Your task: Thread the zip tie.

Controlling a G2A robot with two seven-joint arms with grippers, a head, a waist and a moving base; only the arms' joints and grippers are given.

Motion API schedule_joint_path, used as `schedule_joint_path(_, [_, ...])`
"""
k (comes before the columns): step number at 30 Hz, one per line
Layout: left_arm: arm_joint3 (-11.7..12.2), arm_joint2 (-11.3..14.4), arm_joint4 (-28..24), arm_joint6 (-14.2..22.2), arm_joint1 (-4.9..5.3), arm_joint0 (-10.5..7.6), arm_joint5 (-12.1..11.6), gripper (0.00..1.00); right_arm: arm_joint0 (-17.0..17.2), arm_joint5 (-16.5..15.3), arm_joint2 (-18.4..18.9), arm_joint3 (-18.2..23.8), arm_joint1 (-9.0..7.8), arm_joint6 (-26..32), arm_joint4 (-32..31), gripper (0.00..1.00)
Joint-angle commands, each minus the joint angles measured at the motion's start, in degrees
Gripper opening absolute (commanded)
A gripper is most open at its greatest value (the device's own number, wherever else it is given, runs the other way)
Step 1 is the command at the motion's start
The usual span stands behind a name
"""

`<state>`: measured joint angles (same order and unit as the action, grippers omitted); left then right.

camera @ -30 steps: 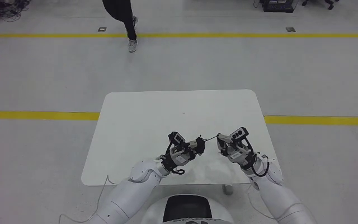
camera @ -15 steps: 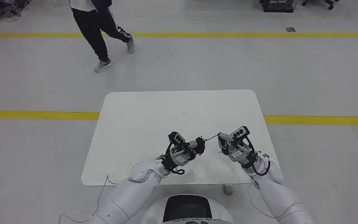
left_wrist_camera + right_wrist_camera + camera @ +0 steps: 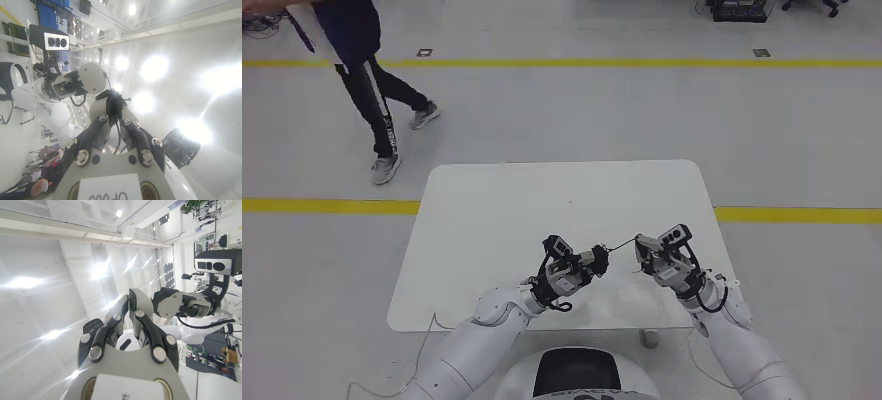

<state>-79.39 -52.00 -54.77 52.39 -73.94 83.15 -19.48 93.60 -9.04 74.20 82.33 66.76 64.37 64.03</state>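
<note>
Zip tie (image 3: pixel 618 245) pinched in closed left claw (image 3: pixel 598 257) above worktop (image 3: pixel 542 200), tail reaching toward right claw (image 3: pixel 639 250) just beside, pads pressed together, contents unclear

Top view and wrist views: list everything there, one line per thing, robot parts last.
table: one, white, under both arms.
zip tie: one, black, thin, stretched between the two grippers above the table's near part.
floor lines: two, yellow, one crossing beneath the table, one farther off.
ceiling lights: several, white, overhead.
left gripper: one, grey with black pads, shut on the zip tie.
right gripper: one, grey, shut on the zip tie's other end.
</note>
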Motion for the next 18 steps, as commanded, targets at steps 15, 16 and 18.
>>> schedule_joint_path(15, [0.00, 0.00, 0.00, 0.00, 0.00, 0.00, 0.00, 0.00, 0.31, -0.12, 0.88, -0.41, 0.25, 0.13, 0.03, 0.00])
schedule_joint_path(16, [0.00, 0.00, 0.00, 0.00, 0.00, 0.00, 0.00, 0.00, 0.33, -0.12, 0.95, -0.45, 0.27, 0.13, 0.05, 0.00])
schedule_joint_path(18, [0.00, 0.00, 0.00, 0.00, 0.00, 0.00, 0.00, 0.00, 0.36, -0.12, 1.09, -0.51, 0.29, 0.13, 0.02, 0.00])
